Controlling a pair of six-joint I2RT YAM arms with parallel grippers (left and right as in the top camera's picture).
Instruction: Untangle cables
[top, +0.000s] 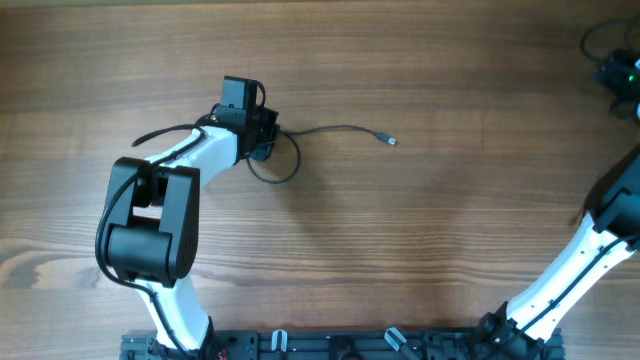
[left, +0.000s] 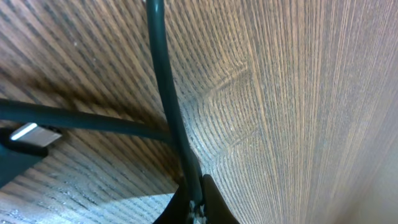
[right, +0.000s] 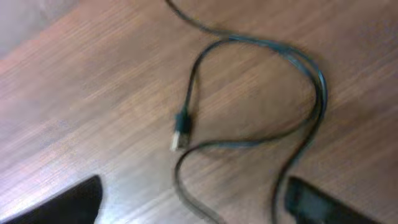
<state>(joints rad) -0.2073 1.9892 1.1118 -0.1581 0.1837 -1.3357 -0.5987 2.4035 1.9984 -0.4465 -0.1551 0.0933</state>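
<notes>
One thin black cable (top: 335, 129) lies on the table, with a small loop by my left gripper (top: 262, 135) and its plug tip (top: 392, 141) out to the right. In the left wrist view my left gripper (left: 194, 202) is shut on this cable (left: 163, 81), and a silver plug tip (left: 28, 133) lies at the left. My right gripper (top: 620, 73) is at the far right back corner. In the right wrist view it (right: 193, 199) is open, just above a second black cable (right: 311, 81) that lies in a loose loop with its plug (right: 180, 138) inside.
The wooden table (top: 430, 230) fills the view. The left arm's white and black body (top: 150, 235) stands at the front left, and the right arm (top: 560, 280) rises at the front right. A black rail (top: 340, 345) runs along the front edge.
</notes>
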